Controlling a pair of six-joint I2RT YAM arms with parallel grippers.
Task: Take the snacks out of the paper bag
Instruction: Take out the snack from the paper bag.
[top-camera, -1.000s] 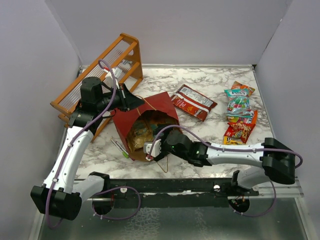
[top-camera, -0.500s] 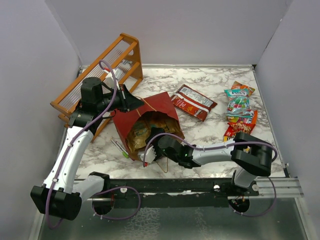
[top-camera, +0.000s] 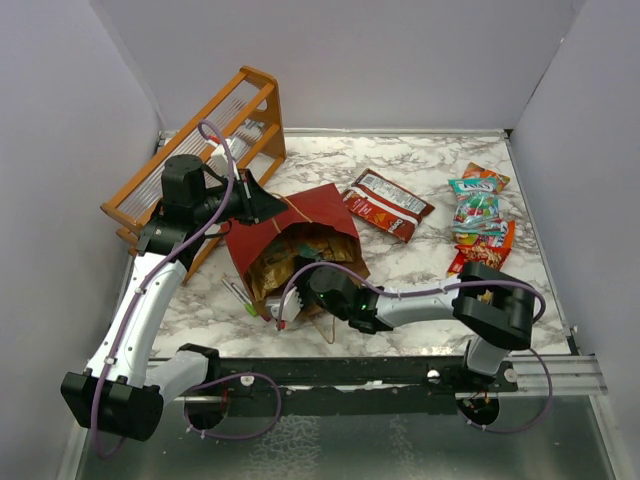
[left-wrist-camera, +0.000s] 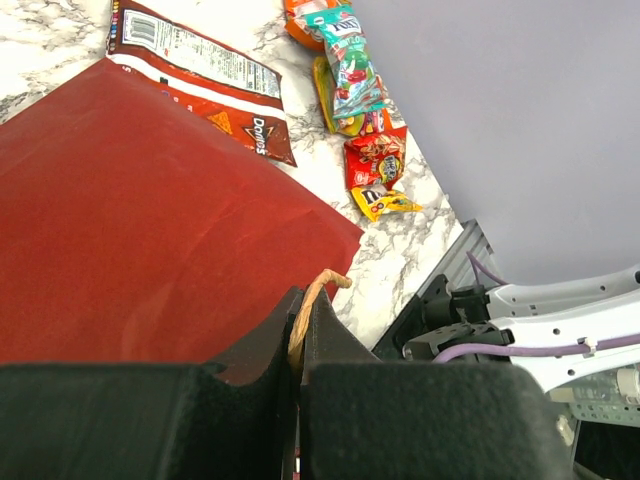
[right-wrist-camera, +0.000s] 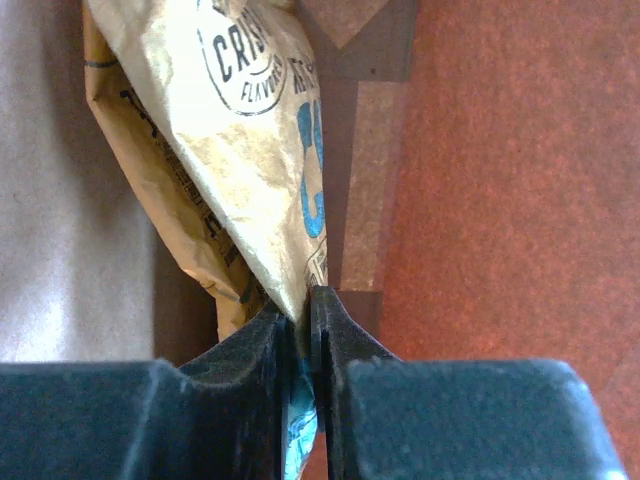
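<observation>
R end effector, nearest: jaws pressed together on a thin corner of the tan packet, inside the mouth of the paper bag. The bag lies on its side on the bench.

Risk 1: pinch is on the crinkly edge only. Packet may slip out or tear when I pull.

Risk 2: bag paper sits right beside my fingers. Cannot tell if it is caught in the pinch too; if so, bag drags w/ the packet.

Risk 3: other snacks crowd the opening. They may jam or spill as this one comes out.

L end effector, further back: clamped on the tan loop handle, keeping the bag's upper side up. Handle is thin. A hard pull from R could slide it free & collapse the mouth onto my R wrist.

Far side: Doritos packet & pile of packets lie out on the bench, apart from the bag. A careless set-down could knock them.
</observation>
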